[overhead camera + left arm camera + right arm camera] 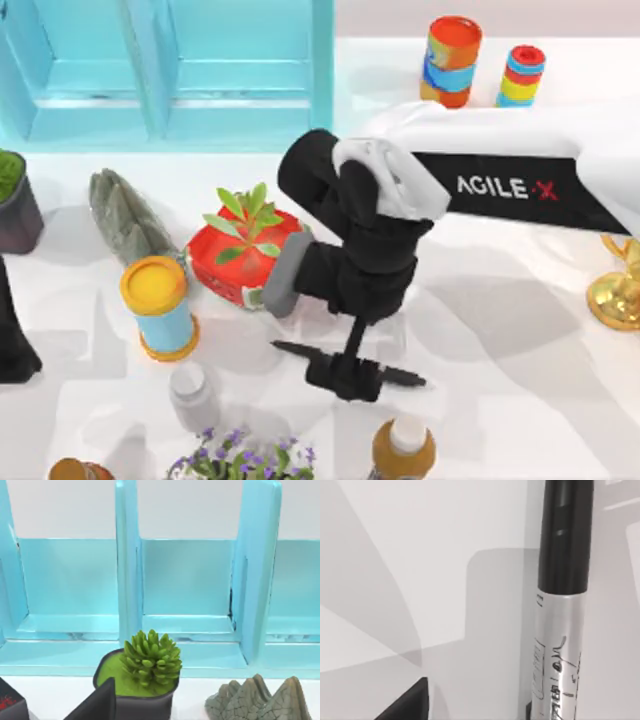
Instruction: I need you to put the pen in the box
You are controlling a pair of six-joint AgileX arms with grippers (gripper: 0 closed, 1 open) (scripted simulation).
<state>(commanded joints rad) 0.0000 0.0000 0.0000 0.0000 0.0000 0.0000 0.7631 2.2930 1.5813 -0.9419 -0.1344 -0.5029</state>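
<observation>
The pen [405, 377] lies flat on the white table near the front middle, black at both ends; its grey-white barrel [560, 650] with black cap fills the right wrist view. My right gripper [345, 378] hangs straight down over the pen's middle, open, one finger [407, 705] standing clear to the side of the barrel. The box [322, 70] is the light blue compartmented case at the back left, open toward the table, its dividers [127, 580] close up in the left wrist view. My left arm [12, 330] is parked at the left edge, its finger [100, 702] beside a potted succulent.
A red planter [245, 255] and a yellow-lidded blue can [158, 305] stand left of the gripper. A white bottle [193, 395], purple flowers [240, 460] and a brown bottle [403, 450] line the front edge. A grey rock [125, 215], striped cans [452, 60] and a gold ornament [620, 285] stand farther off.
</observation>
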